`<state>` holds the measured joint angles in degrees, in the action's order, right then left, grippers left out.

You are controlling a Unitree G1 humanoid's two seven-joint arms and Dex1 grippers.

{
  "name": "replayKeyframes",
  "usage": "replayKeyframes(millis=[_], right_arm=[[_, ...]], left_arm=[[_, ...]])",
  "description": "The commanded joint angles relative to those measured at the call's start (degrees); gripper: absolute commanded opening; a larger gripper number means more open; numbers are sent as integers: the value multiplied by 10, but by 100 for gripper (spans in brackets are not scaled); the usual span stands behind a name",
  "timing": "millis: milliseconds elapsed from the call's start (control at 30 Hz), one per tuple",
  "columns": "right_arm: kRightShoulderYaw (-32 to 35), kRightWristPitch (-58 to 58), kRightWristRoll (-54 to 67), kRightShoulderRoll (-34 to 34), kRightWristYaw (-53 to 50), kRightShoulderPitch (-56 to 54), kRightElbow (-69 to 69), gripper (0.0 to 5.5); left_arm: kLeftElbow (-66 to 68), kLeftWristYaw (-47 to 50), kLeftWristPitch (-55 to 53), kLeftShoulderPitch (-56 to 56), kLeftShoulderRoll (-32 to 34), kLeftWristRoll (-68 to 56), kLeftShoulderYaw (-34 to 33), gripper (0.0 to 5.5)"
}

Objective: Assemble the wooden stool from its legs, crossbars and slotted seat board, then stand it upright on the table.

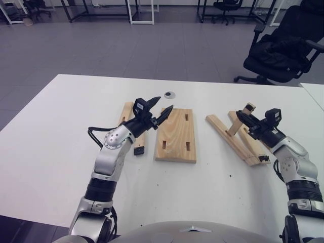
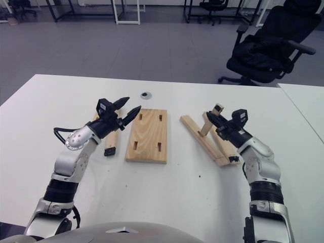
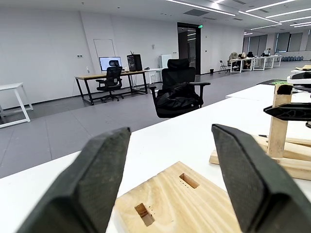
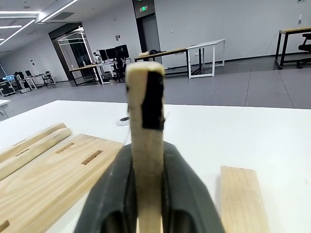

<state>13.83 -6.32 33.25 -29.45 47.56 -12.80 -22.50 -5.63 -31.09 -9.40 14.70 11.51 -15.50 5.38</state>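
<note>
Four slots face up on the seat board [image 1: 175,134], which lies flat mid-table with nothing fitted, so assembly looks barely begun. To its right the right gripper [image 1: 242,118] clamps a short upright crossbar [image 1: 248,108] among the legs [image 1: 225,132]; the left gripper [image 1: 163,103] hovers, jaws spread, over the board's left edge. Next, that crossbar probably needs seating squarely into a leg.

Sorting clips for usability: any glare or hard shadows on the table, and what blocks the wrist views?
Left eye view: even light, no glare on the table, faint shadow along the seat board. Left wrist view: open fingers of the left gripper loom close, framing the board. Right wrist view: the right gripper and its wood piece hide much of the table.
</note>
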Motion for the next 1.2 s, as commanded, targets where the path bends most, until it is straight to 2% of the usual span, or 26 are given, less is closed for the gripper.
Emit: replayKeyframes(millis=[33,567,1000,1200], right_arm=[[11,10,-5,16,9,0,-8,42],[5,63,-60,35,14,7,-45,42],[-29,193,-120,57,37,72,-172,42],[-62,154,-135,42,27,61,-208,42]], left_arm=[[2,-4,-7,7,2,-3,0,305],[-4,-10,-8,-3,5,3,8,305],[-4,-17,-7,-6,22,14,18,305],[-2,-17,-6,-6,26,18,25,305]])
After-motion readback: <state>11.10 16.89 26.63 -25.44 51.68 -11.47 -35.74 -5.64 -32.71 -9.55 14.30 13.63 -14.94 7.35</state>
